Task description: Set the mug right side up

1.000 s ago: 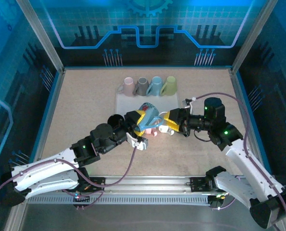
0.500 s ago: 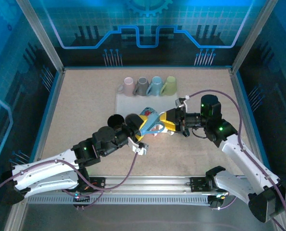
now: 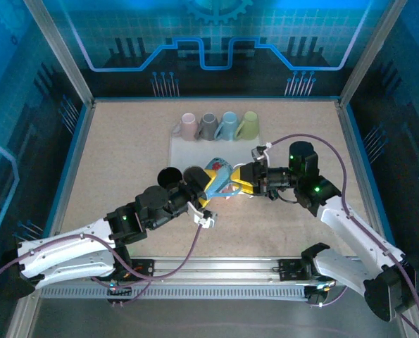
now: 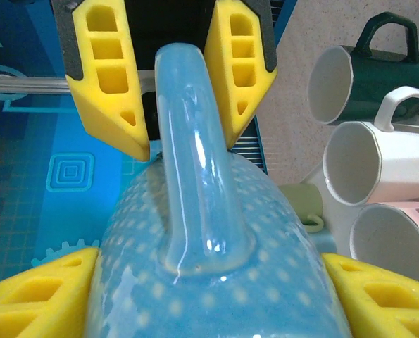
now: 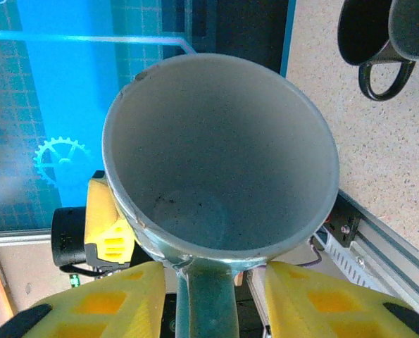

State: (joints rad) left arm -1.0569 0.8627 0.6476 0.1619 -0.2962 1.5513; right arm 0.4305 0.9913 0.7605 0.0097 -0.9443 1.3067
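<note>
**Dotted blue mug being gripped by the left arm, its handle being straddled by the right**

A glossy sky-blue ceramic mug with pale dots (image 3: 220,174) is being held near the middle of the speckled beige table (image 3: 124,155), just in front of a flat white mat (image 3: 182,151). It is being clasped around its rounded body by the left gripper (image 3: 210,187), whose ribbed yellow foam pads (image 4: 40,289) are being pressed against either flank. In the left wrist view the smooth, curved handle is being shown rising from the glaze.

The mug's plain grey interior (image 5: 223,155) is being faced toward the right wrist camera, with the round rim tilted. The handle is being straddled by the right gripper (image 3: 241,184); its jaws are standing parted, with a sliver of gap on each side, so nothing is being squeezed there.

Both arms are being stretched inward with elbows bent, the wrists meeting nose to nose.

Along the mat's far edge a row of four small matte mugs is being kept: pink (image 3: 189,127), grey (image 3: 208,127), light blue (image 3: 228,125) and pale green (image 3: 248,125).
</note>
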